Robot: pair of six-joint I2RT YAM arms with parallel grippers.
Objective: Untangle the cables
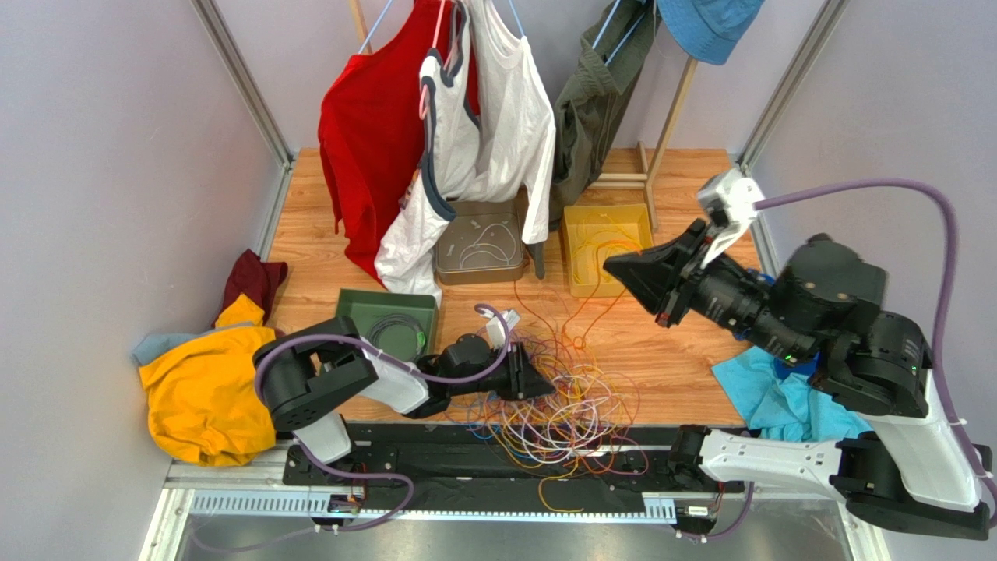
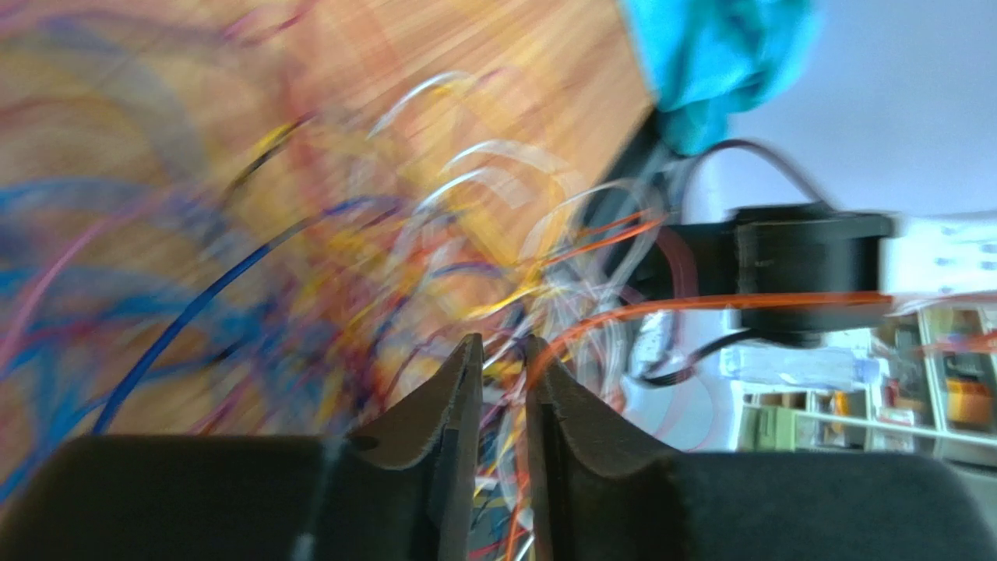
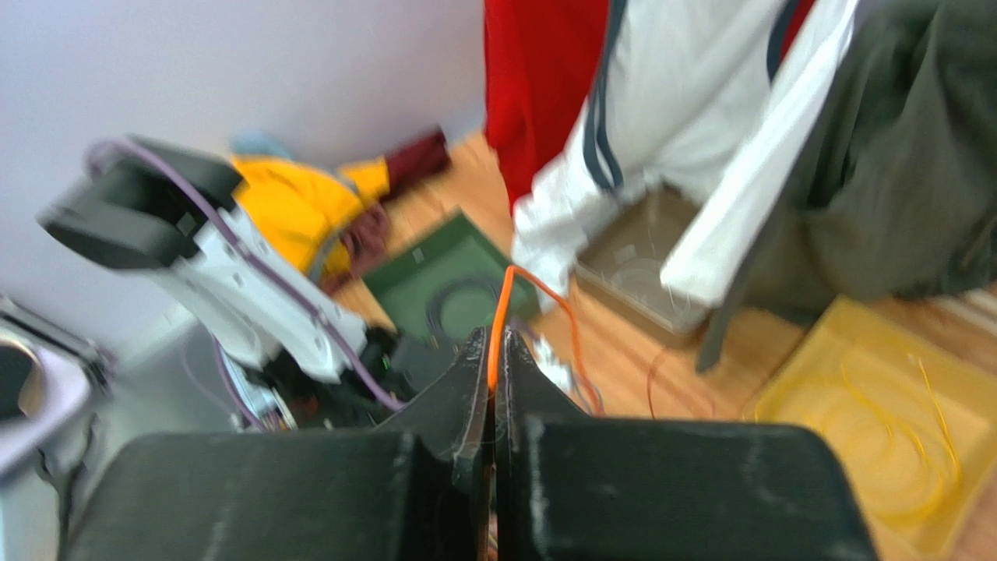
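the cables (image 1: 562, 415) lie in a loose snarl of orange, yellow, purple, blue and white loops on the near middle of the wooden surface (image 1: 667, 351), spilling over its near edge onto the black rail between the two arm bases. the left end effector (image 1: 548, 386) sits low at the left side of the snarl. in its wrist view its fingers (image 2: 451, 403) stand a little apart with blurred strands just beyond them; whether any strand lies in the gap cannot be told. the right end effector (image 1: 611, 267) is raised above the far right part of the surface, closed on an orange cable (image 3: 503, 298) that rises from between its tips and curves down toward the snarl. further back three trays stand in a rough row: a green tray (image 1: 351, 306) on the left with a dark coil, a grey tray (image 1: 480, 278) with pale wires, and a yellow tray (image 1: 570, 251) with yellow wires. a red shirt (image 1: 369, 129) and a white shirt (image 1: 497, 117) hang above them.
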